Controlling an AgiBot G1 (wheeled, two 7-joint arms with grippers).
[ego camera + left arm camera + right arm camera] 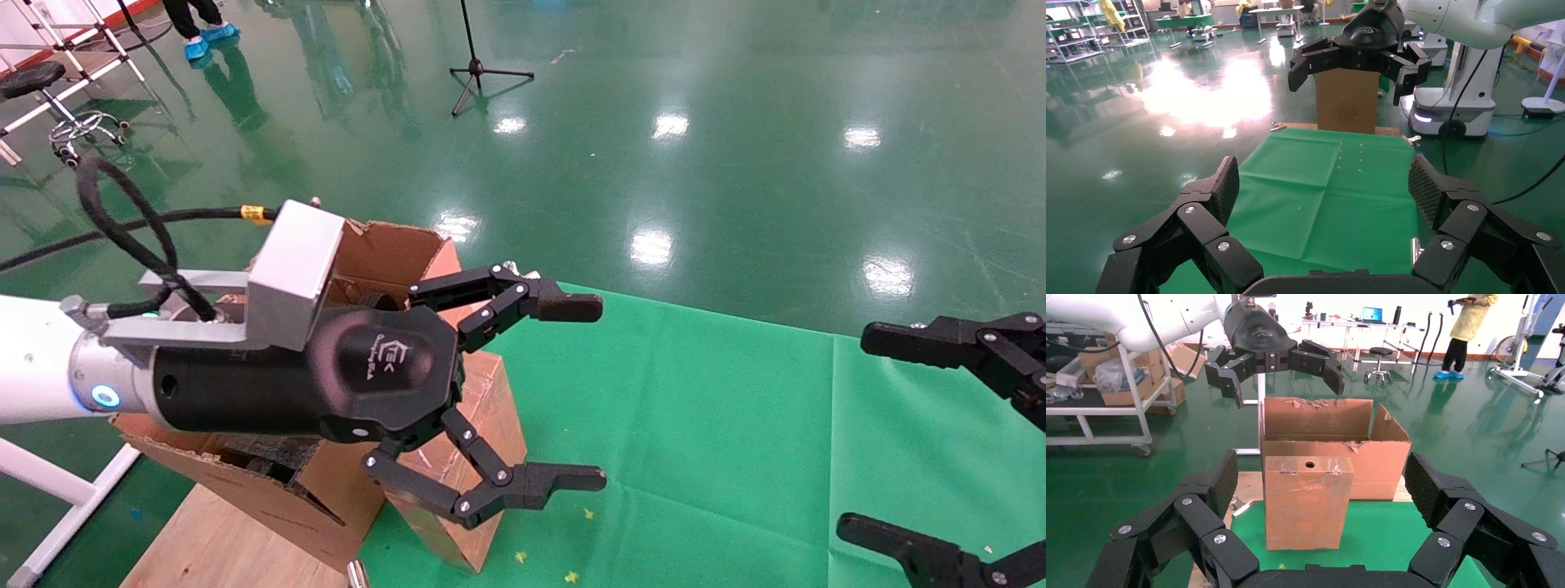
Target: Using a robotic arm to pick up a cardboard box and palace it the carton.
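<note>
Left claw point(576, 392) of the robotic arm point(33, 359) spread wide, holding nothing. Hanging in the air above the carton point(392, 253) and the cardboard box point(490, 408), fingers pointed out over the green cloth point(695, 449). From the right wrist, same claw point(1281, 380) clearly higher than the carton's ragged flaps point(1315, 419), touching neither carton nor box. Cardboard box point(1308, 502) standing upright on the cloth's edge, right against the front of the carton point(1379, 459), small round hole in its top face, tape peeling at the upper corners. Black foam showing inside the carton. Wooden counter point(212, 539) underneath. Right claw point(870, 433) likewise wide and holding nothing, well apart at the far side of the cloth. Glossy green floor point(735, 122) all around.
</note>
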